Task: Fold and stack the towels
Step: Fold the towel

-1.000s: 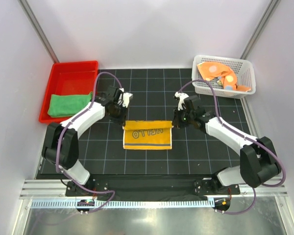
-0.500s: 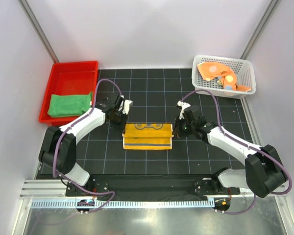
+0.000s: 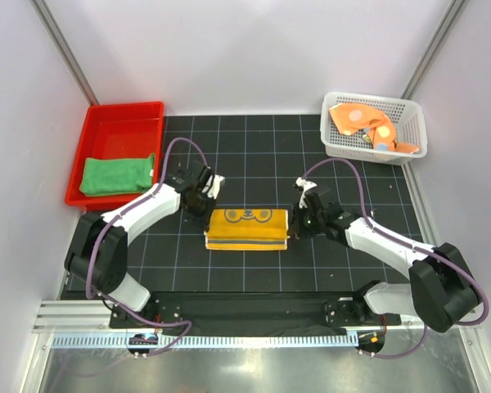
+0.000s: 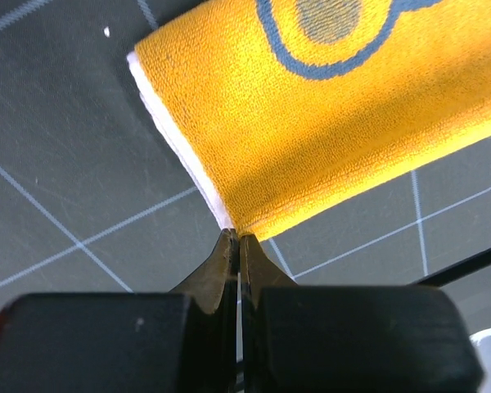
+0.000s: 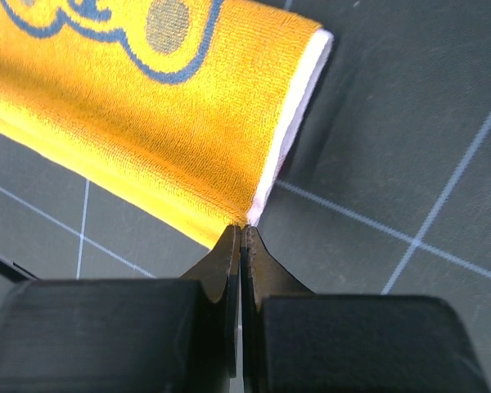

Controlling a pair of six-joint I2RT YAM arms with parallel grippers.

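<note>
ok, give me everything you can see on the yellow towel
The yellow towel is soft, terry-looking cloth, orange-yellow with a grey-blue cartoon outline on top and a white edge. It lies folded into a flat rectangle near the middle of the black gridded mat, with layers showing along its near edge. The left jaws and the right jaws are each shut on a corner of it, each at its own end.

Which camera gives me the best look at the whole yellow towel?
Top external: it shows the folded yellow towel whole, all four edges. The left wrist view shows only the end pinched by the left gripper; the right wrist view, only the end pinched by the right gripper.
</note>
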